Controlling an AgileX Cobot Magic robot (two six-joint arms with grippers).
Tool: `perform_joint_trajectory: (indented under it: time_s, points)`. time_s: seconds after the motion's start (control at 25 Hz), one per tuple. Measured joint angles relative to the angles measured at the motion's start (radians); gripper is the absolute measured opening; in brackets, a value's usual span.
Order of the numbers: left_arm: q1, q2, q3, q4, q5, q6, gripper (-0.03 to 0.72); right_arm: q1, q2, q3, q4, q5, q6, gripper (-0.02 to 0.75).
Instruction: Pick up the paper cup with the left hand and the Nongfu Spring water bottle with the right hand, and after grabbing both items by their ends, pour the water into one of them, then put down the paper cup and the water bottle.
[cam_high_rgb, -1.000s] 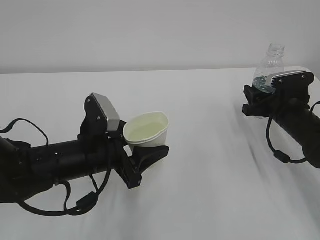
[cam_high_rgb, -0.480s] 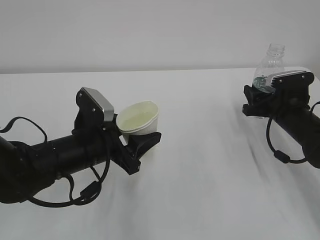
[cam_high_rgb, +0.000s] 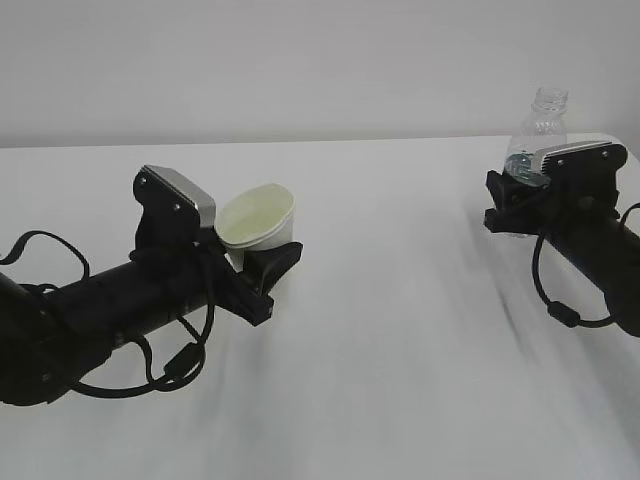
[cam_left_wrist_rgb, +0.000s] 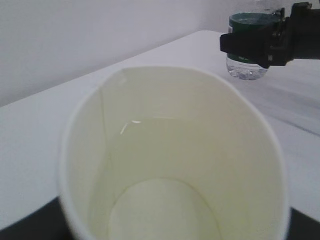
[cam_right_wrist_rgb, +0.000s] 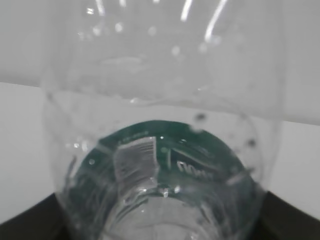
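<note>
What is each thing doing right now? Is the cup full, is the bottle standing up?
paper cup: held in the left hand's fingers, tilted, off the table.
water: shallow pool inside the cup.
Nongfu Spring water bottle: upright, uncapped, gripped by the right hand.
left hand: closed around the cup.
right hand: closed around the bottle.

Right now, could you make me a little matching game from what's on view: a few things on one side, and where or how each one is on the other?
Things:
1. paper cup
2. water bottle
3. table
4. water

Descriptions:
a. white and bare between the two arms
b. held upright at the right, no cap
c. tilted, gripped by the left gripper
d. pooled inside the cup

Pairs: 1-c, 2-b, 3-a, 4-d
</note>
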Motion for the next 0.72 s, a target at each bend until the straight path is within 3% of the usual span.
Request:
perform_joint_trajectory:
  time_s: [0.24, 0.72]
  points:
    - [0.016, 0.0, 0.0, -0.036, 0.0, 0.011, 0.447, 0.0, 0.0, 0.0, -0.002, 0.0, 0.0, 0.468]
    - [0.14, 0.0, 0.0, -0.042, 0.0, 0.011, 0.447, 0.0, 0.0, 0.0, -0.007, 0.0, 0.0, 0.468]
